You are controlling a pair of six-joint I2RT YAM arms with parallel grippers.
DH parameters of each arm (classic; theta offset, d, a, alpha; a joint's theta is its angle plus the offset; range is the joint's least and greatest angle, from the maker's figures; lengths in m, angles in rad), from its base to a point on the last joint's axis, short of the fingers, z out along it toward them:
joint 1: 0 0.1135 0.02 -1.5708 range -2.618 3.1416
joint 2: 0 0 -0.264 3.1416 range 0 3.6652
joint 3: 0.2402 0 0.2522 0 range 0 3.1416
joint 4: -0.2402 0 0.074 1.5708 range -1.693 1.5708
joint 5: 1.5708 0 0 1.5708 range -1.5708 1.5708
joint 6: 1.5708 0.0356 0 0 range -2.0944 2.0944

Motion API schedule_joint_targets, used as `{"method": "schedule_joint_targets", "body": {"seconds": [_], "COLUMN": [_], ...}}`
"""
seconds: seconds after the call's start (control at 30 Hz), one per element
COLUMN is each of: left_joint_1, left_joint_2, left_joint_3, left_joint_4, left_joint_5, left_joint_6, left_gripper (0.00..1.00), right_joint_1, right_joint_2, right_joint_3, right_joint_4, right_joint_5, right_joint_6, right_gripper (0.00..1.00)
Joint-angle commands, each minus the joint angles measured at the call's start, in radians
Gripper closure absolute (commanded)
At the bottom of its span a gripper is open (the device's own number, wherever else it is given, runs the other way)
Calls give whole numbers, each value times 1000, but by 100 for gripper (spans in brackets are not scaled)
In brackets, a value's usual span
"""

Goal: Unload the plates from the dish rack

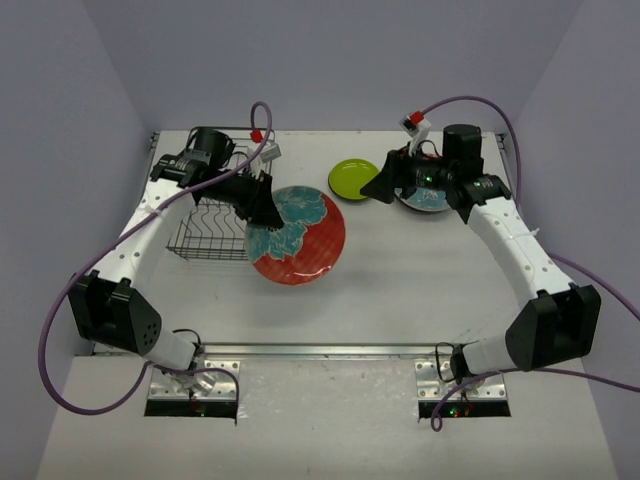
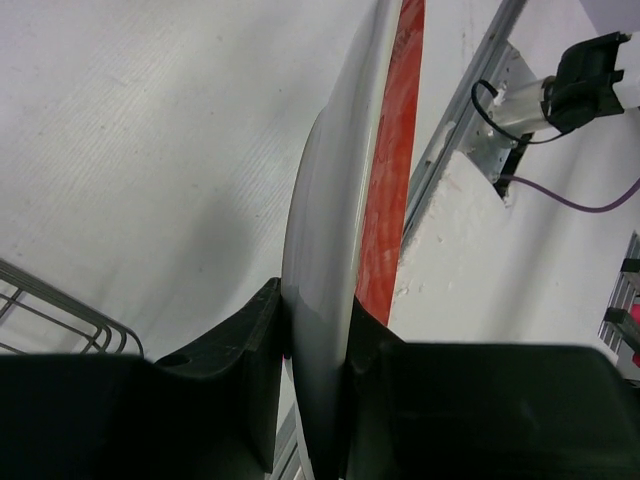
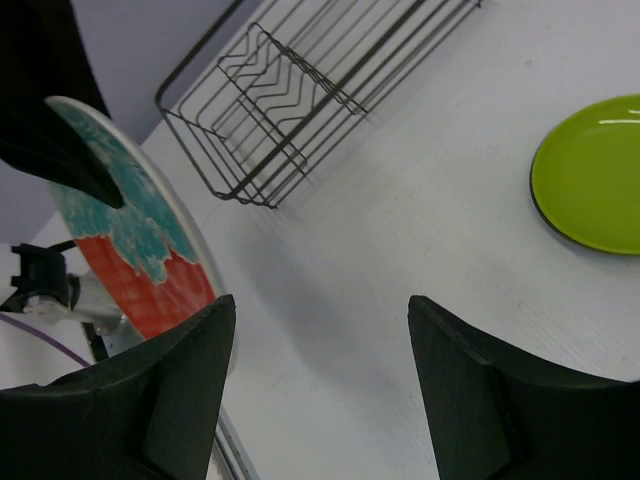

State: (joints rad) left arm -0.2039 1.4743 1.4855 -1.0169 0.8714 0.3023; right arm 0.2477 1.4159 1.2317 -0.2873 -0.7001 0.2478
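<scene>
From the top camera I count one dish rack (image 1: 208, 228) and see no plate standing between its wires. My left hand (image 1: 262, 207) is clamped on the rim of the large red plate (image 1: 300, 238) with the teal flower, holding it tilted above the worktop (image 1: 400, 290), just beside the rack's right end. One lime-green plate (image 1: 354, 178) lies flat at the far side. Part of a third plate (image 1: 422, 204) shows under my right arm, too covered to tell its colours for sure. That makes three plates in sight. My right hand (image 1: 383, 186) hangs between the green plate and that hidden one.

On the left wrist camera I see the red plate (image 2: 345, 230) edge-on, its rim pinched between the two fingers of the left hand (image 2: 315, 340). A corner of the rack (image 2: 55, 305) shows low and to the left, apart from the plate.

On the right wrist camera the right hand (image 3: 320, 390) has its fingers spread wide with nothing between them. The rack (image 3: 300, 90) is bare here too. I count one green plate (image 3: 595, 175) on the worktop and the red plate (image 3: 130, 240) in the air.

I judge the unloading all but finished: only the carried plate has yet to be set down and released.
</scene>
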Motion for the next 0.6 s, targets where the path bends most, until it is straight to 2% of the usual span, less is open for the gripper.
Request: {"method": "schedule_joint_targets", "body": {"seconds": [0.0,0.1,0.17,0.37,0.57], "left_joint_1": [-6,-6,-7,-6,-6], "left_joint_2": [-79,-74,-64,-33,-27], "left_joint_3": [18,24,29,50,71], "left_joint_4": [97,97,92,57,32], "left_joint_5": [102,109,121,171,217], "left_joint_6": [-1,1,8,48,74], "left_gripper": [100,100,100,100,100], "right_joint_1": [-30,-27,6,154,182], "right_joint_2": [0,3,5,25,101], "right_joint_3": [52,17,5,4,51], "right_joint_4": [52,100,69,-31,-37], "right_joint_5": [-279,-402,-418,-313,-247], "right_joint_6": [49,83,48,-78,-73], "right_gripper": [30,27,25,23,23]}}
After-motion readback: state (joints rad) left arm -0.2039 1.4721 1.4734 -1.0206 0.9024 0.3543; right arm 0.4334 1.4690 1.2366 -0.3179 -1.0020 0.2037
